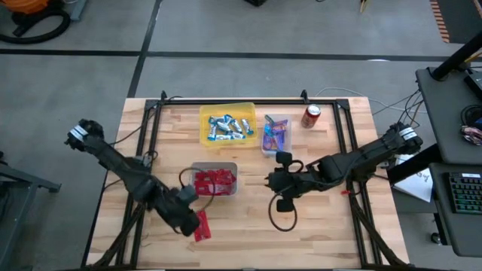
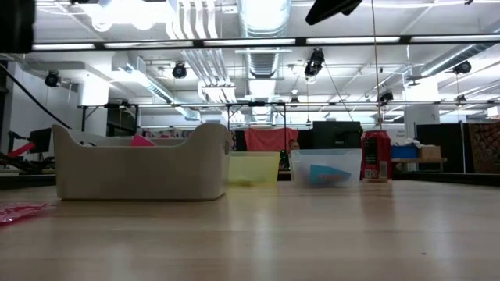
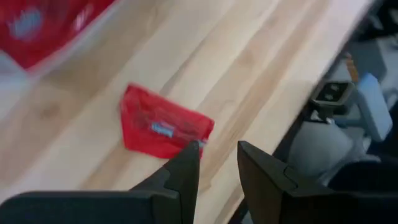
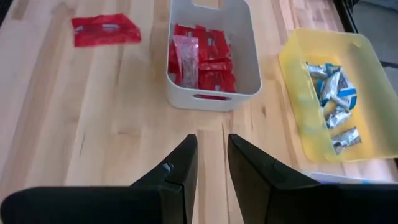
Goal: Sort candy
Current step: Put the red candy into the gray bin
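One red candy packet (image 1: pixel 202 226) lies flat on the wood near the table's near edge; it also shows in the left wrist view (image 3: pixel 161 127) and the low view (image 2: pixel 17 211). My left gripper (image 1: pixel 188 213) (image 3: pixel 217 149) hangs open just beside and above it, one fingertip (image 3: pixel 191 149) over the packet's edge. My right gripper (image 1: pixel 275 182) (image 4: pixel 211 142) is open at mid-table, right of the white bin (image 1: pixel 197 170) that holds red packets (image 4: pixel 205 62). A yellow bin (image 1: pixel 203 113) holds blue-and-silver bars (image 1: pixel 228 126). A clear bin (image 1: pixel 265 148) holds pink and blue packets (image 1: pixel 276 134).
A red soda can (image 1: pixel 311 115) stands at the far side, right of the clear bin. Black frame rails run along the table's left, right and far edges. The loose red packet lies between the white bin and the near edge (image 1: pixel 248 241).
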### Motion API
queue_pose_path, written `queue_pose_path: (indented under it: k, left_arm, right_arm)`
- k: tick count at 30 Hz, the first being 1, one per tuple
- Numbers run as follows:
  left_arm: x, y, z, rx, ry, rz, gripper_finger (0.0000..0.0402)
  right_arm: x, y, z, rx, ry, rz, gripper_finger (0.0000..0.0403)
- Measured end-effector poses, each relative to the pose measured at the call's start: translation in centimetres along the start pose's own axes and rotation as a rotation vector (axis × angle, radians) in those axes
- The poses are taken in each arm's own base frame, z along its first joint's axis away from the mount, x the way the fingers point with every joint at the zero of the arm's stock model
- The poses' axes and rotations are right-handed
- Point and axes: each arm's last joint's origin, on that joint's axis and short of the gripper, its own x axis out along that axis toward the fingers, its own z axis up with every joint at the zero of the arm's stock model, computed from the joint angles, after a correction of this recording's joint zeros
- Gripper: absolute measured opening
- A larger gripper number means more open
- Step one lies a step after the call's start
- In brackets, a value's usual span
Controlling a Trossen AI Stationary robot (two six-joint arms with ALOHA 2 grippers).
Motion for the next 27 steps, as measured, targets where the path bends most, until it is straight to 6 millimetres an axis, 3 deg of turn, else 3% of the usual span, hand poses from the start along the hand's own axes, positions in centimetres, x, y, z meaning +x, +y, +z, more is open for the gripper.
queue_pose_path:
  k: [7, 13, 20, 27]
  left_arm:
    - [4.2, -1.4, -2.2, -0.230, 0.037, 0.128, 0.0110]
    - [7.1, -2.0, -2.7, -0.308, 0.033, 0.220, 0.0171]
    - [9.1, -2.9, -3.0, -0.349, 0.010, 0.365, 0.0236]
    - [10.5, -4.1, -2.7, -0.350, -0.049, 0.380, 0.0242]
  right_arm:
    - [-0.9, -0.1, -0.4, -0.073, 0.034, 0.045, 0.0082]
    - [-1.9, -0.4, -0.8, -0.102, 0.058, 0.104, 0.0082]
    - [-3.0, -1.0, -1.3, -0.124, 0.086, 0.101, 0.0082]
    - [-3.2, -1.1, -1.3, -0.156, 0.087, 0.103, 0.0082]
